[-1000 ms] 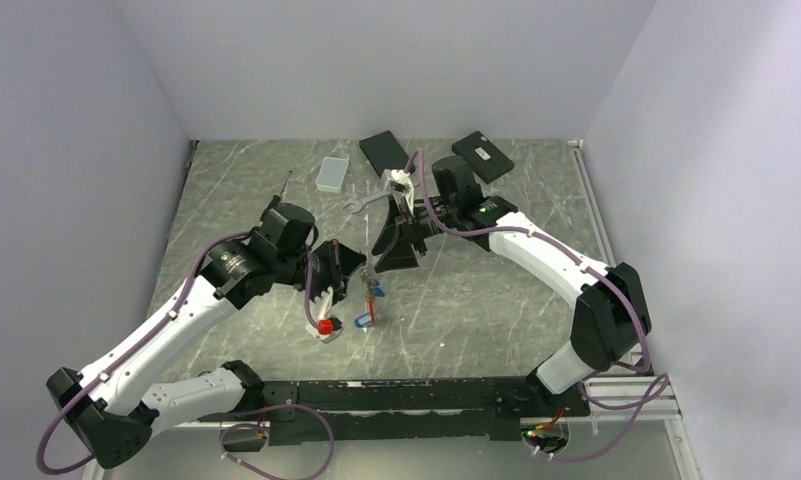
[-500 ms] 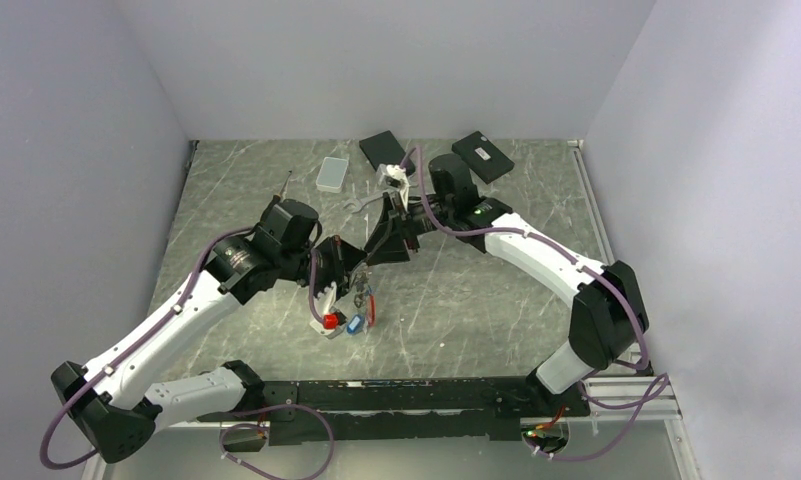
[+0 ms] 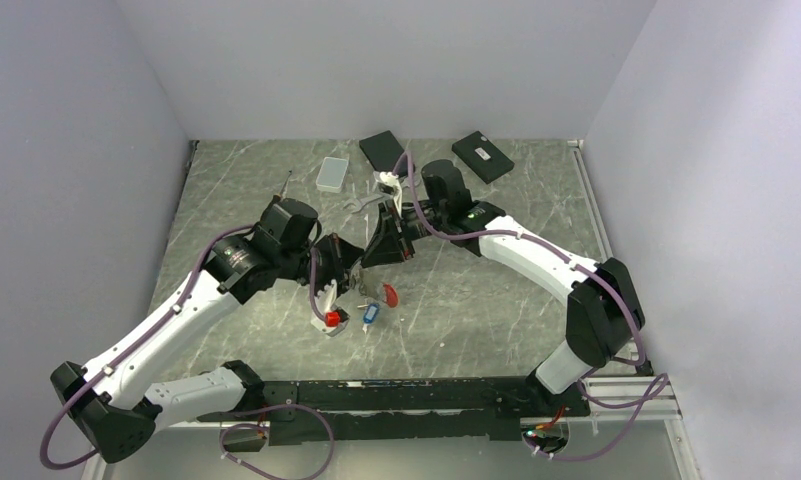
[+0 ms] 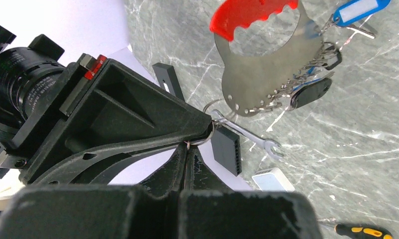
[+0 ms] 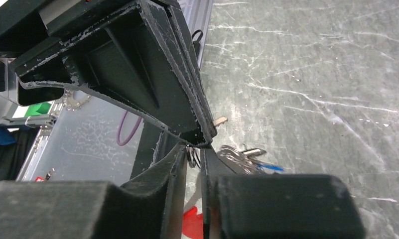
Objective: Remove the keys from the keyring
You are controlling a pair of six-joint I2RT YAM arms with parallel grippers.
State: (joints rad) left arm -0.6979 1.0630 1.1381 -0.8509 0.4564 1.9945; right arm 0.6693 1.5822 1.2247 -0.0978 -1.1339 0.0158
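The keyring hangs between my two grippers above the table. Its thin metal ring [image 4: 206,106] is pinched in my shut left gripper [image 4: 189,148]. My right gripper [image 5: 193,149] meets it tip to tip, jaws narrowed to a slit around the same ring [image 5: 191,158]. Below hang the red curved clip [image 4: 247,15] on its flat metal plate, a blue-headed key [image 4: 361,11] and a black fob [image 4: 312,92]. In the top view the grippers [image 3: 354,272] [image 3: 376,262] touch, with the red clip [image 3: 389,294] and blue key [image 3: 370,314] beneath. More keys [image 5: 237,153] bunch beside my right fingers.
A silver wrench [image 4: 247,137], a black box [image 4: 226,152], a white box [image 4: 272,179] and a screwdriver [image 4: 361,231] lie behind. Another black box [image 3: 482,156] sits at the back right. The left wrist's small red block [image 3: 331,318] is close to the hanging keys.
My right gripper has moved slightly left onto the left gripper's tips and its jaws have narrowed. The hanging bunch swung; the red clip now shows to the right of the blue key.
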